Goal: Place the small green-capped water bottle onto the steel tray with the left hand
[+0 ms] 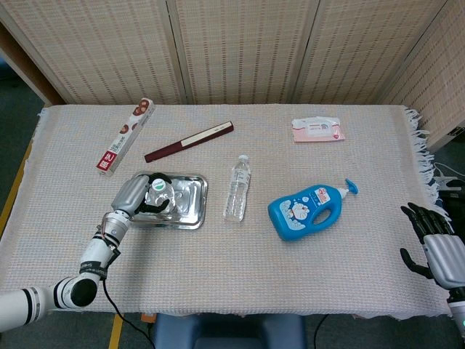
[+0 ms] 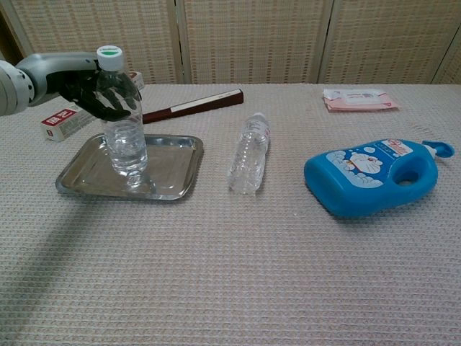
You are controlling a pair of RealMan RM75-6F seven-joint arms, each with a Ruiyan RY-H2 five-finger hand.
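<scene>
At the far left my left hand (image 2: 97, 90) has its dark fingers (image 2: 119, 101) wrapped around the upper body of the small clear water bottle with the green cap (image 2: 122, 130). The bottle stands upright with its base on the shallow rectangular steel tray (image 2: 173, 173), towards the tray's left half. From the head view the same hand (image 1: 138, 200) covers the bottle's left side, with the cap (image 1: 155, 184) showing on top.

Just behind the tray lies a long red-and-white cardboard box (image 1: 123, 136), and to its right a slim dark-red stick-shaped object with a pale strip (image 1: 189, 141), set at an angle. To the right of the tray, apart from it, a second clear plastic bottle with a white cap (image 2: 250, 153) lies on its side on the beige woven tablecloth (image 2: 230, 274). Further right lies a blue plastic pump bottle with a cartoon label (image 2: 374, 174), also on its side. Behind it, near the far edge, is a flat pink-and-white wipes packet (image 1: 318, 129).

At the far right edge my right hand (image 1: 436, 243) holds nothing, its dark fingers apart, off the table's corner.
</scene>
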